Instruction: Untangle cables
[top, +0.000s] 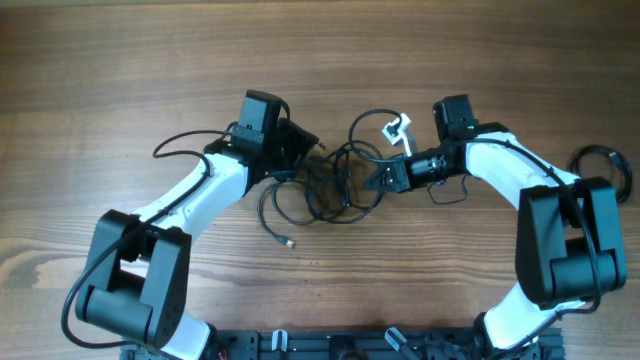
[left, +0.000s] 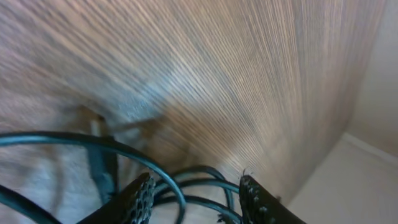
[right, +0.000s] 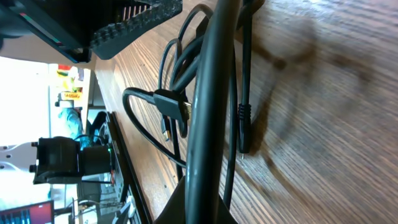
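One broad wood-grain worktop (top: 120, 60) carries everything you have to deal with. Across it reach the white left arm (top: 205, 185) and the white right arm (top: 505, 160), coming in from opposite sides and nearly meeting at the middle.

Between their tips lies the tangle of thin black cables (top: 335, 190). Its loops overlap, and its long axis runs roughly left to right, from one arm's tip to the other.

Your left fingers (left: 142, 198) stand spread at the tangle's upper left edge. The left wrist view shows several strands passing through the gap between them, none pinched. Your right fingers (top: 382, 180) point into the tangle's right edge. You cannot tell whether they grip a strand, because a cord crossing close to the right wrist lens hides them.

Both sets of fingers sit at the pile, so neither is clearly nearer to its bulk.

One loose tail trails from the tangle's left side toward the near edge and ends in a small plug (top: 289, 241). That end lies on the left arm's side, so it looks like the easier strand to draw clear.
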